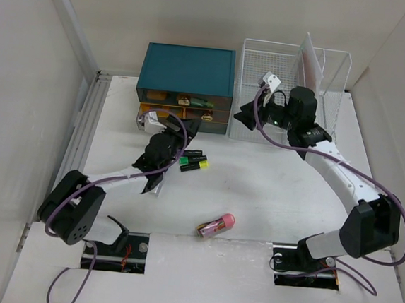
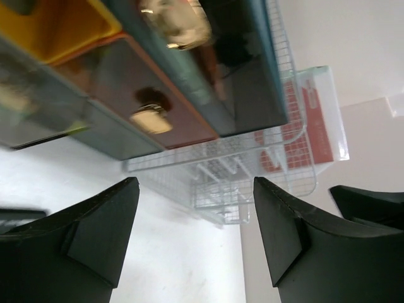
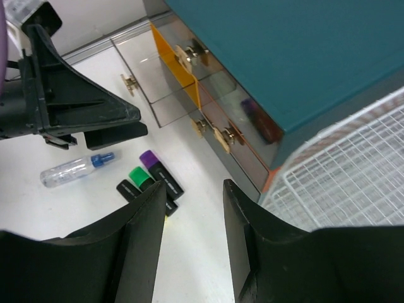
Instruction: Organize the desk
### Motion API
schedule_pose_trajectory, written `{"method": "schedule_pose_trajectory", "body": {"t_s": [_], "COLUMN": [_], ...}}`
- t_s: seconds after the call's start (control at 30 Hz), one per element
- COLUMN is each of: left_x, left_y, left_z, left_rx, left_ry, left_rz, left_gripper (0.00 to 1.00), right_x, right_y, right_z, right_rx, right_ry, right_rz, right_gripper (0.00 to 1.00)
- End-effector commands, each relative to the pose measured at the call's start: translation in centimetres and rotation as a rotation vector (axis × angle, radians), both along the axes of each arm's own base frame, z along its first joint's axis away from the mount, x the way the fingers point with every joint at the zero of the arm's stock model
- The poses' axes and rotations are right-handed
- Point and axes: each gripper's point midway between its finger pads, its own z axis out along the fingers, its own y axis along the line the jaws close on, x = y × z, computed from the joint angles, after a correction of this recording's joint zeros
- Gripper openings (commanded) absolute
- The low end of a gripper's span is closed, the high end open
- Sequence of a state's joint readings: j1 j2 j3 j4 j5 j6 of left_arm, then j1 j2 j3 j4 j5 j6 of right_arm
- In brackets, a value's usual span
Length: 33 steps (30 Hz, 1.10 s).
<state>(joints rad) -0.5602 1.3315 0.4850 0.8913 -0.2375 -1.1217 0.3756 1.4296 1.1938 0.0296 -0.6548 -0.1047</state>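
The white desk (image 1: 270, 193) carries three highlighters (image 1: 193, 162) lying side by side near its middle; in the right wrist view they show a purple cap (image 3: 151, 160) and a green cap (image 3: 139, 176). A pink-capped tube (image 1: 215, 226) lies nearer the front. My left gripper (image 1: 190, 126) is open and empty, just in front of the teal drawer box (image 1: 187, 79), and in its own view (image 2: 196, 208) it faces the drawers. My right gripper (image 1: 247, 116) is open and empty beside the box's right end, and in its own view (image 3: 194, 202) it faces the drawer box and the highlighters.
A white wire rack (image 1: 294, 74) stands at the back right, touching the drawer box. A small clear bottle with a blue cap (image 3: 76, 169) lies left of the highlighters, partly under the left arm in the top view (image 1: 155, 184). Walls close in both sides.
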Motion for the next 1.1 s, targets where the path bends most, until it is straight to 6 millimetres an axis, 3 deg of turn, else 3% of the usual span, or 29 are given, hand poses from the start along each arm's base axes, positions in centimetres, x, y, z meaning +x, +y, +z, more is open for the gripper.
{"method": "schedule_pose_trajectory", "body": {"t_s": [0.0, 0.13, 0.4, 0.63, 0.7, 1.0, 1.07], "left_x": [1.6, 2.4, 4.2, 5.6, 6.1, 7.0, 7.1], "left_y": [-1.4, -3.0, -5.3, -5.8, -5.9, -6.0, -6.1], "left_z": [5.4, 5.1, 1.9, 0.7, 1.5, -0.8, -0.5], "left_rx": [-0.035, -0.015, 0.077, 0.118, 0.104, 0.111, 0.093], "left_ry": [-0.139, -0.126, -0.083, -0.070, -0.083, -0.057, -0.062], "left_rz": [0.049, 0.085, 0.143, 0.200, 0.215, 0.255, 0.256], "left_gripper": [0.70, 0.70, 0.68, 0.65, 0.64, 0.59, 0.59], "right_x": [-0.1, -0.4, -0.7, -0.5, -0.6, -0.6, -0.5], "right_y": [-0.6, -0.6, -1.1, -1.7, -1.6, -1.5, -1.5], "right_z": [1.9, 2.3, 3.4, 3.4, 3.5, 3.5, 3.1], "right_rx": [0.016, 0.026, 0.040, 0.047, 0.048, 0.053, 0.054], "right_ry": [-0.071, -0.071, -0.088, -0.078, -0.078, -0.070, -0.054], "right_rz": [-0.010, -0.002, -0.013, -0.023, -0.014, -0.015, -0.017], "right_gripper": [0.47, 0.47, 0.47, 0.48, 0.48, 0.48, 0.48]}}
